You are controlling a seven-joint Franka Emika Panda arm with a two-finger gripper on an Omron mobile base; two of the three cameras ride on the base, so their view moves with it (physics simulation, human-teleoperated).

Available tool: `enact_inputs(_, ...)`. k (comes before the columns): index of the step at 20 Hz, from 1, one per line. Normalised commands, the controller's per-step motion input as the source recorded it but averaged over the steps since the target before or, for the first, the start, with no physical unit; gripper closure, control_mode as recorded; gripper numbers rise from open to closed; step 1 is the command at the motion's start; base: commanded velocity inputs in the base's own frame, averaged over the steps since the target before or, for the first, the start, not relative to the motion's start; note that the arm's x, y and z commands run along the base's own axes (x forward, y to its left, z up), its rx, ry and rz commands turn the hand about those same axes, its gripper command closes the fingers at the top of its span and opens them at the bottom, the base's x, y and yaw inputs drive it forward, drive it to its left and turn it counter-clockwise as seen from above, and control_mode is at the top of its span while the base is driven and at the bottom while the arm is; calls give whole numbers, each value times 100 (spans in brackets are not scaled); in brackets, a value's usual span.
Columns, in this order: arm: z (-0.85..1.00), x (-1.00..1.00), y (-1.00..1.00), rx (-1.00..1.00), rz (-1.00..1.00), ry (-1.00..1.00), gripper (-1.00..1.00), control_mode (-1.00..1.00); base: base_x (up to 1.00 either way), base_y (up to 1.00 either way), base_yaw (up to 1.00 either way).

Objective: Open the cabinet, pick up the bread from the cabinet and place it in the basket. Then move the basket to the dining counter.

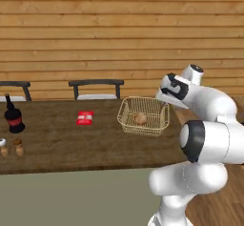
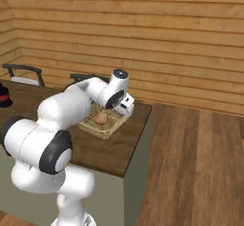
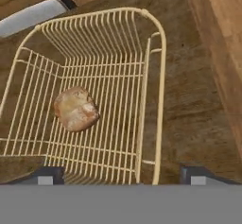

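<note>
The golden wire basket (image 1: pixel 127 108) (image 2: pixel 90 125) (image 3: pixel 160 76) stands on the dark-brown dining counter (image 1: pixel 71 144) (image 2: pixel 105 153) (image 3: pixel 198 100), near its right end. The tan bread (image 1: pixel 140 118) (image 2: pixel 100 118) (image 3: pixel 75 108) lies on the basket's floor. My gripper (image 1: pixel 167 106) (image 2: pixel 125 110) (image 3: pixel 122 176) hangs open just above the basket's right-hand rim. Its fingertips (image 3: pixel 45 175) stand wide apart, the rim's near corner runs between them, and nothing is held. The cabinet is out of view.
On the counter to the left lie a red packet (image 1: pixel 85 118), a dark bottle (image 1: pixel 13 114) and two small shakers (image 1: pixel 18 148). Chairs (image 1: pixel 95 89) stand behind the counter against a wood-plank wall. Wooden floor (image 2: pixel 190 163) lies beyond the counter's right edge.
</note>
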Motion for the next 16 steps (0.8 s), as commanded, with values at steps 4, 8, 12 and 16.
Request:
enact_inputs(4, 100, -100, 88, -48, 17, -34, -100, -100, 0, 0, 0)
enact_inputs(8, 100, -100, 79, -39, 11, -25, -100, -100, 0, 0, 0)
enact_inputs(12, 100, -100, 29, -11, 0, -13, -100, -100, 0, 0, 0)
enact_inputs(16, 83, -42, 22, -4, 0, 9, -100, -100, 0, 0, 0)
